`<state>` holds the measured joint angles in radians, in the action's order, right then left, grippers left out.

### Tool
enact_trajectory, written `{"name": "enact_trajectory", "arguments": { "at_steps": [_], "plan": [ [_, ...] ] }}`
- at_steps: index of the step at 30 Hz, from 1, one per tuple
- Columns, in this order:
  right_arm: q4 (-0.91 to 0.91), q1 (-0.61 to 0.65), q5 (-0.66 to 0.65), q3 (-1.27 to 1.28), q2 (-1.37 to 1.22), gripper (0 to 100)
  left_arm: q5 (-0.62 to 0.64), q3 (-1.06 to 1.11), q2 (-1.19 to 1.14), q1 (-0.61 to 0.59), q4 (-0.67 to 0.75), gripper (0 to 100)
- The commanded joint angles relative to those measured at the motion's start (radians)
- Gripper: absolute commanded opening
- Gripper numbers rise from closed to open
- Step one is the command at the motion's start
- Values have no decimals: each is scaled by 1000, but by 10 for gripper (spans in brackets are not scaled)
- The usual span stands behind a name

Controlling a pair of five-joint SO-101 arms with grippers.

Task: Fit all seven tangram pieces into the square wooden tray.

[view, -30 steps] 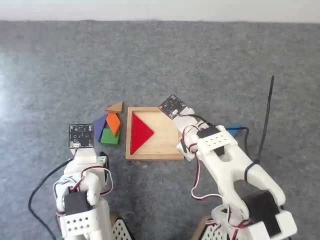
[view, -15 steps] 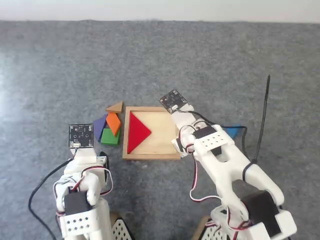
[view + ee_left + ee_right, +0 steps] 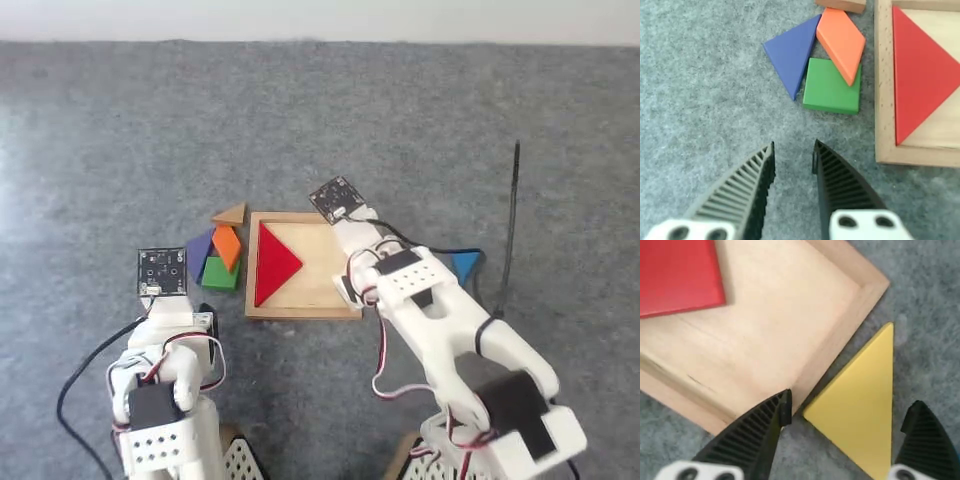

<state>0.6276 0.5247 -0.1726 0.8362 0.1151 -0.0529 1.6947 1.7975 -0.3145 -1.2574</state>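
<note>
Seen from above on my remote feed, the square wooden tray (image 3: 305, 305) lies mid-counter (image 3: 450, 120) on grey felt, with wide open surface on its far side and to both flanks. A red triangle (image 3: 273, 262) lies in it, long edge along the left wall; the rest of the tray floor is bare wood.

My right pincer (image 3: 851, 402) hangs at the tray's right outer wall with its jaws wide apart, clamped on nothing. They straddle a yellow triangle (image 3: 865, 410) that lies flat on the felt just outside the tray, one edge running along the wall. One fingertip sits at the rim, the other past the triangle's far side. A light blue triangle (image 3: 464, 263) lies just right of that arm, and a thin black rod (image 3: 510, 220) stands farther right.

My left pincer (image 3: 793, 146) hovers over bare felt, jaws slightly apart and empty. Near it lies a green square (image 3: 831, 92), with a violet triangle (image 3: 790, 52) and an orange parallelogram (image 3: 842, 42) bunched against it. A wood-coloured triangle (image 3: 231, 213) lies beyond them. All four lie just left of the tray's left wall, leaving only a narrow gap.
</note>
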Motion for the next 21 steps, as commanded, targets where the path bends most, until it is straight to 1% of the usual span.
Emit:
{"name": "enact_trajectory", "arguments": {
  "at_steps": [1,6,13,21],
  "plan": [
    [45,-27,8,-101,-54,362,-3,-12,21,-5,-5,122],
    [59,-47,2,-81,-16,364,-3,-12,21,-5,-5,122],
    [48,-50,9,5,156,362,-3,-12,21,-5,-5,122],
    [27,-50,3,64,160,362,-3,-12,21,-5,-5,122]
  ]
}}
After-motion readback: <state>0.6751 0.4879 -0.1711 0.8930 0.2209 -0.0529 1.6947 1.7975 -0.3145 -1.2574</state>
